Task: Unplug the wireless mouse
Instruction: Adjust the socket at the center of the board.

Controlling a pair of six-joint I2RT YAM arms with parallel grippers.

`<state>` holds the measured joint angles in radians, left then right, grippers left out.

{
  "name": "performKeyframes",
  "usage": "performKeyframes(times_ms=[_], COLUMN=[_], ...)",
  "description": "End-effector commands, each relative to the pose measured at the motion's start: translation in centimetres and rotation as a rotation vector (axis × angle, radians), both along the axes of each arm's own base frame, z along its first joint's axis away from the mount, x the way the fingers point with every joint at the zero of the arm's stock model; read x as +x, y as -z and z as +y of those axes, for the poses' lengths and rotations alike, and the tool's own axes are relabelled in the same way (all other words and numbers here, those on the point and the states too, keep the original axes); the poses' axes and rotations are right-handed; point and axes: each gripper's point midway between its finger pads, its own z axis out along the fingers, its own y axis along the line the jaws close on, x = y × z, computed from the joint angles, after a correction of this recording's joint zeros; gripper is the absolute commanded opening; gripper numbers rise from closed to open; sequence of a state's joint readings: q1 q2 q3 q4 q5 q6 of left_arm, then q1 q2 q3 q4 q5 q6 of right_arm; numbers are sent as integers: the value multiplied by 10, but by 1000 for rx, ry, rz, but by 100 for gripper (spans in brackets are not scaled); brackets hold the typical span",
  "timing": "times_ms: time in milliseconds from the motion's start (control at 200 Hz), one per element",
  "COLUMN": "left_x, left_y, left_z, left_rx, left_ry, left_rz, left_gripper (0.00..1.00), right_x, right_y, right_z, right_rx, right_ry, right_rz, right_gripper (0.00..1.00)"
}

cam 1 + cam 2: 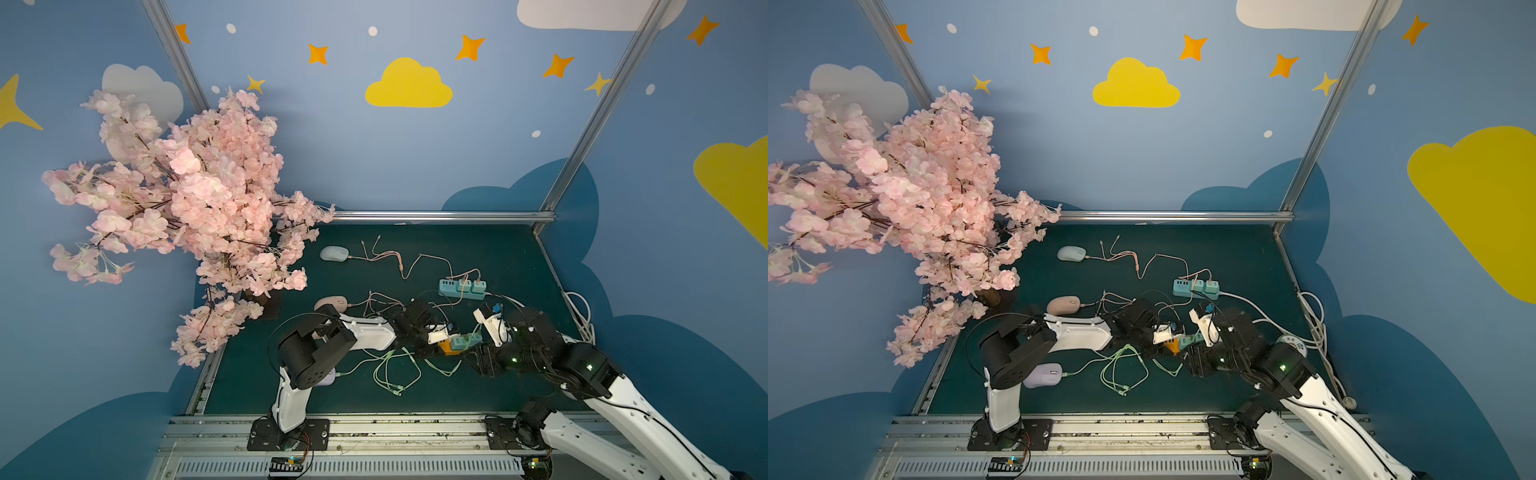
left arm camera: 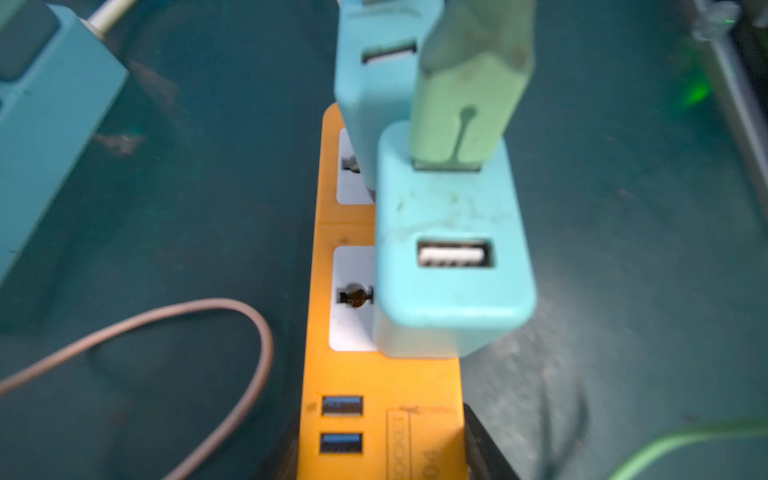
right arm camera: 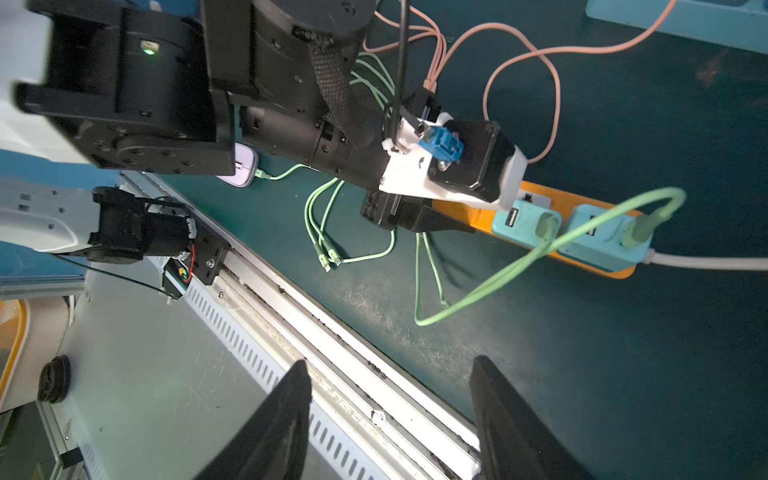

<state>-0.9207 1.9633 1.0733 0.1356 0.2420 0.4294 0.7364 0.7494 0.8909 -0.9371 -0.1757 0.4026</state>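
Three mice lie on the green mat: a pale one at the back, a pink one, and a lilac one at the front left. A green cable runs from the lilac mouse to two teal chargers on an orange power strip. A green USB plug sits in the nearer charger. My left gripper is shut across the strip's USB end, one finger against each side. My right gripper hangs open and empty over the mat's front edge, close to the strip.
A teal power strip with pink cables stands behind the arms. A pink blossom tree overhangs the left of the mat. White cords bunch at the right edge. A metal rail runs along the front.
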Motion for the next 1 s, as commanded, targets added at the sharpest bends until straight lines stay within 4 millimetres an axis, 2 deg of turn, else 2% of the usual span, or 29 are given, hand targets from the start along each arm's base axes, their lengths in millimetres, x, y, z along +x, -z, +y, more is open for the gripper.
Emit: performKeyframes(times_ms=[0, 90, 185, 305, 411, 661, 731, 831, 996], left_x=[22, 15, 14, 11, 8, -2, -10, -9, -8], left_y=[36, 32, 24, 17, 14, -2, -6, -7, -14], left_z=[25, 21, 18, 15, 11, 6, 3, 3, 5], left_rx=[156, 143, 127, 103, 77, 12, -14, -18, -35], left_ry=[-113, -81, -75, -70, -69, -44, -2, -6, -15], left_rz=[-40, -33, -39, -27, -3, 33, 49, 40, 21], left_gripper=[48, 50, 55, 78, 86, 86, 86, 85, 82], right_x=[16, 30, 47, 65, 75, 95, 100, 100, 93], right_y=[-15, -14, -10, -7, -3, -2, 4, 16, 35], right_z=[2, 4, 5, 7, 11, 20, 21, 21, 5], right_rx=[-30, -69, -129, -181, -210, -134, -124, -139, -189], right_ry=[21, 36, 69, 88, 75, 56, 49, 40, 83], right_rz=[-63, -83, -92, -94, -62, -35, 9, 66, 102], right_gripper=[61, 62, 71, 80, 81, 72, 70, 69, 68])
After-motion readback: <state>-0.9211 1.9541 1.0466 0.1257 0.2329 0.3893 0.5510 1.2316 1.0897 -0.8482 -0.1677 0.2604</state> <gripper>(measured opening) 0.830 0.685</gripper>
